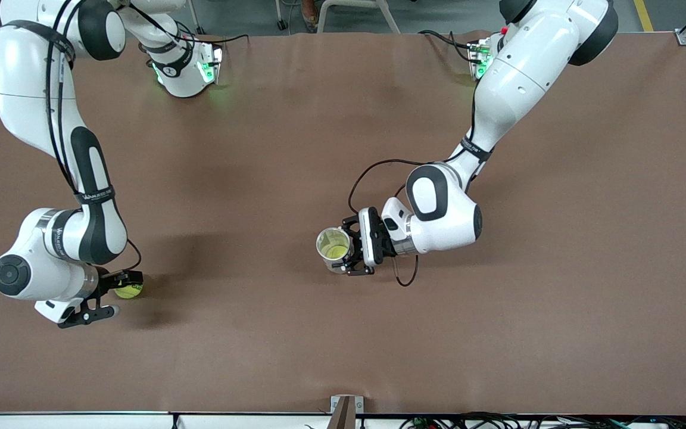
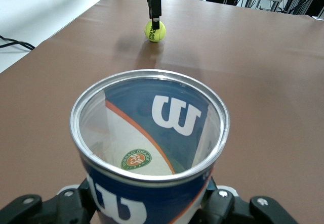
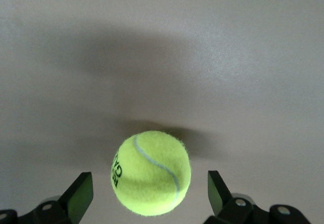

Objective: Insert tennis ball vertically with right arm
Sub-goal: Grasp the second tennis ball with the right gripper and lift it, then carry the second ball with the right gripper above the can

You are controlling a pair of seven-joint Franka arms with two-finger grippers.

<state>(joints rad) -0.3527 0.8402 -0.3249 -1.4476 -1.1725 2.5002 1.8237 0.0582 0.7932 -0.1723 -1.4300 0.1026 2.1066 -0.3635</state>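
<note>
Jaws of your right gripper [image 3: 147,196] are straddling, spread, the light, fuzzy, springy tennis ball [image 3: 151,172] on the table [image 1: 259,149] — pinch across its middle; left gripper [image 1: 352,251] is clamping the can [image 1: 334,245] upright.

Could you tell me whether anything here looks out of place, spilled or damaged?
Nothing stands out. The left gripper holds the tennis ball can open end up, and the right gripper straddles the tennis ball on the table, jaws open and clear of it.
</note>
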